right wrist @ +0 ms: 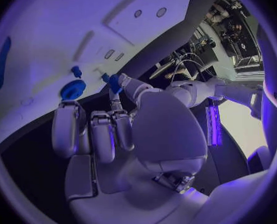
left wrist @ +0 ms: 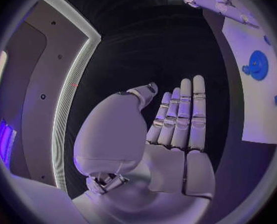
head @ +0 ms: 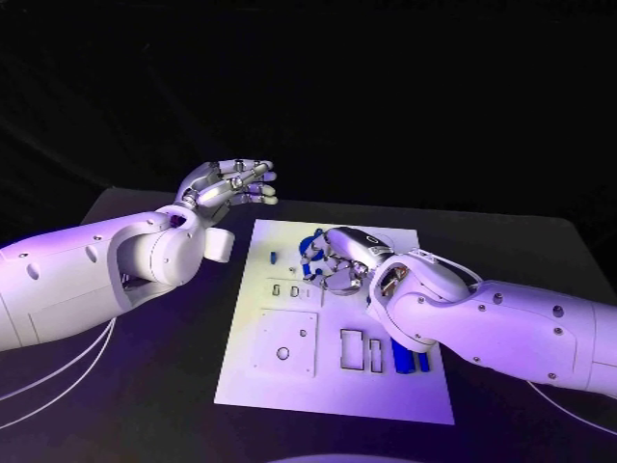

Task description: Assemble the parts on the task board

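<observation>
While my right hand is covering the far end of the task board, the head view is hiding what it pinches; my right wrist view is showing a small blue part held between thumb and fingertip. My left hand is hovering beside the board over the desk, fingers straight, holding nothing. More blue parts are lying near the board's near edge.

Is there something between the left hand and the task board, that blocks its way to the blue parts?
Nothing visible blocks it. The left hand is raised beyond the far left corner of the task board, holding nothing. The right hand is over the board's far part, near the round blue part, so the hands might crowd there.
</observation>
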Robot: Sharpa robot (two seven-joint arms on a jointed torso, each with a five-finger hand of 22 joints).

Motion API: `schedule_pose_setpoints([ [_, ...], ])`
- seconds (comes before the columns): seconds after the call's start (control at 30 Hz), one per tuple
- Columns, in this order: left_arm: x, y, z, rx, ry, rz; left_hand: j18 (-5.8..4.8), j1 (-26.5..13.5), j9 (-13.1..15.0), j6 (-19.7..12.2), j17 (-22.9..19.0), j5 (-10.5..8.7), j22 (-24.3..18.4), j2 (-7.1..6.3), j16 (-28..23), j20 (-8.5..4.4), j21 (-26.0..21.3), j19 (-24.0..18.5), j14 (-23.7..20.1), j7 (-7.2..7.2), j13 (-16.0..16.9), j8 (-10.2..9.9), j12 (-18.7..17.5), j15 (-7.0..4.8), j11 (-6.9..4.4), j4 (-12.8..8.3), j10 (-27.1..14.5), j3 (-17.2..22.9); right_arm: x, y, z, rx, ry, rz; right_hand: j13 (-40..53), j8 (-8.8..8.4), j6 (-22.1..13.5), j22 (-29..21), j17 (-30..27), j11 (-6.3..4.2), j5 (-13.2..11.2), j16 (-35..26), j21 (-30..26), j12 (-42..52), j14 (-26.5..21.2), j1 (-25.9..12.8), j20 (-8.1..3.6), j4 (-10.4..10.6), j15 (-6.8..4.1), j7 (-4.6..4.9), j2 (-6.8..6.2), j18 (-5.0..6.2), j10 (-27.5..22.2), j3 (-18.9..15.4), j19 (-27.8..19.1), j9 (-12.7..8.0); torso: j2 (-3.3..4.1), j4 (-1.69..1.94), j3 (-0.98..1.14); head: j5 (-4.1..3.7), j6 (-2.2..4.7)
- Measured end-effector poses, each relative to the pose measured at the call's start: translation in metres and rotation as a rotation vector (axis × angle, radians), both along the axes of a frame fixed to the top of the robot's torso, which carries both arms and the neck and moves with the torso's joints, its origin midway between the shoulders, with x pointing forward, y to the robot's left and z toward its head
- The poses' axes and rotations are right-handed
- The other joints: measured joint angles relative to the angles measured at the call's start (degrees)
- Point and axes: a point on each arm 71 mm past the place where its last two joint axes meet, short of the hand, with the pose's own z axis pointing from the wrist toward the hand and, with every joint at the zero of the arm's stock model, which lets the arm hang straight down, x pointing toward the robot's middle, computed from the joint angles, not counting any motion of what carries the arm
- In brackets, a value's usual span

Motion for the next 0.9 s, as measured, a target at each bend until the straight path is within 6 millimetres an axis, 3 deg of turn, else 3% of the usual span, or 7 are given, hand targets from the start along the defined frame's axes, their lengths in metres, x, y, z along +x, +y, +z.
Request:
schedule_pose_setpoints([
  [0.3, 0.000, -0.003, 0.000, -0.002, 0.002, -0.005, 0.00, -0.23, 0.00, 0.00, 0.06, 0.00, 0.06, -0.23, 0.00, 0.00, 0.00, 0.00, 0.00, 0.00, -0.01, 0.00, 0.00, 0.00, 0.00, 0.00, 0.00, 0.00, -0.004, 0.008, -0.014, -0.055, 0.003, -0.011, 0.00, 0.44, 0.02, -0.01, -0.01, 0.00, -0.06, 0.00, -0.24, 0.00, 0.21, -0.38, 0.00, 0.00, -0.21, -0.03, -0.38, 0.00, 0.00, 0.00, 0.00, 0.01, 0.04, 0.00, 0.01, 1.53, -0.56],
  [0.9, 0.000, -0.005, 0.000, -0.003, 0.004, -0.010, 0.00, -0.23, -0.01, 0.00, 0.05, 0.00, 0.05, -0.23, 0.00, 0.00, 0.00, 0.00, 0.00, 0.00, -0.01, 0.00, 0.00, 0.00, 0.00, 0.00, 0.00, 0.00, -0.012, 0.019, -0.026, -0.087, 0.002, 0.005, -0.01, 0.49, 0.08, -0.02, -0.01, 0.00, -0.11, 0.00, -0.24, 0.00, 0.21, -0.67, 0.00, 0.00, -0.20, -0.12, -0.70, 0.00, 0.00, -0.01, 0.00, 0.06, 0.16, -0.01, 0.09, 2.65, -1.26],
])
